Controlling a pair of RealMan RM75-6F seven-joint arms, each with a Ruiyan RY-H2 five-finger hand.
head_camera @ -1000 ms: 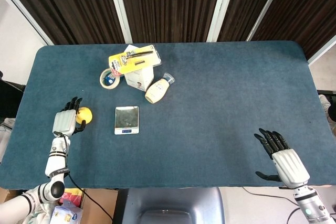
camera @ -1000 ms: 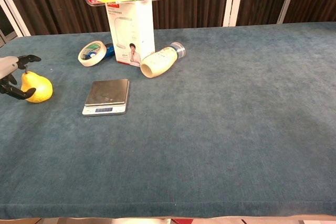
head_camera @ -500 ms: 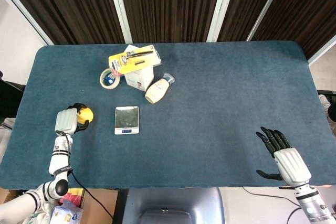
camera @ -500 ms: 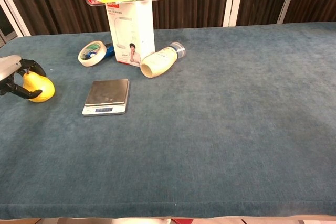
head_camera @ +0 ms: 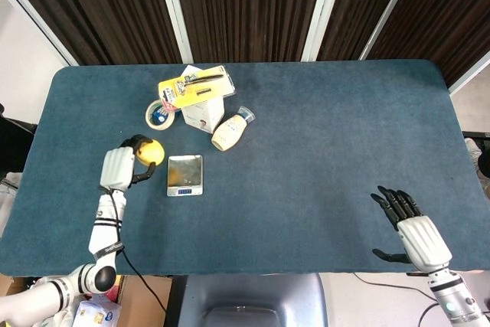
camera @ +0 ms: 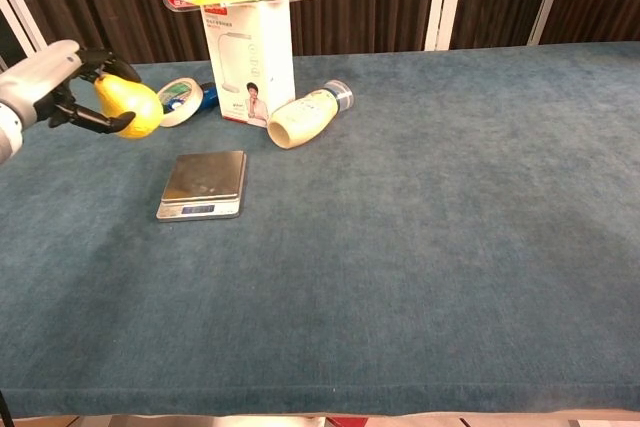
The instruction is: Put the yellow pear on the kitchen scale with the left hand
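Note:
My left hand [head_camera: 119,168] [camera: 48,82] grips the yellow pear [head_camera: 151,150] [camera: 132,106] and holds it in the air, just left of the kitchen scale [head_camera: 185,174] [camera: 203,184]. The scale is a small silver platform with a display at its near edge, and nothing lies on it. My right hand [head_camera: 409,227] hovers open, fingers spread, at the near right corner of the table, far from the scale; the chest view does not show it.
Behind the scale stand a white carton [head_camera: 203,109] [camera: 249,57] with a yellow blister pack [head_camera: 195,85] on top, a tape roll [head_camera: 158,115] [camera: 178,99] and a toppled cream bottle [head_camera: 230,130] [camera: 307,116]. The blue table [head_camera: 329,151] stretches right.
My left hand closed on the pear where it lay at the left, lifted it off the table and carried it right towards the scale. The right hand stayed put.

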